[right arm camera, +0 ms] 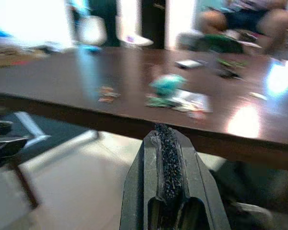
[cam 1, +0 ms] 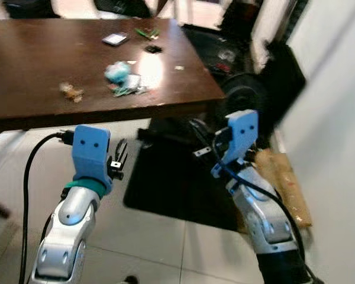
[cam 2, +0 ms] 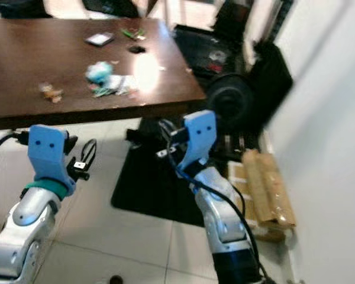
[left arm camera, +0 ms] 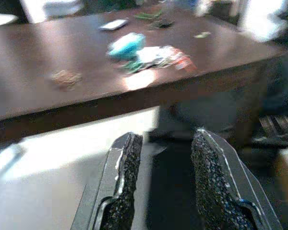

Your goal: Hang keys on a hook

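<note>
- Dark wooden table point(cam 1: 35, 83) sits ahead of you; both arms are raised in front of its near edge, over pale floor tiles.
- Left gripper point(left arm camera: 165, 165): fingers apart, nothing between them.
- Right gripper point(right arm camera: 166, 165): fingers pressed together, holding nothing.
- Keys point(cam 1: 125, 80): one blurred cluster with a teal tag, lying on the table, well apart from both grippers.
- One black mat point(cam 1: 177, 183) lies under the table.

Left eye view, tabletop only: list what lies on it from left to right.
Brown crumpled scrap → teal object with keys pile → grey flat card → green pieces → small pale scrap.
</note>
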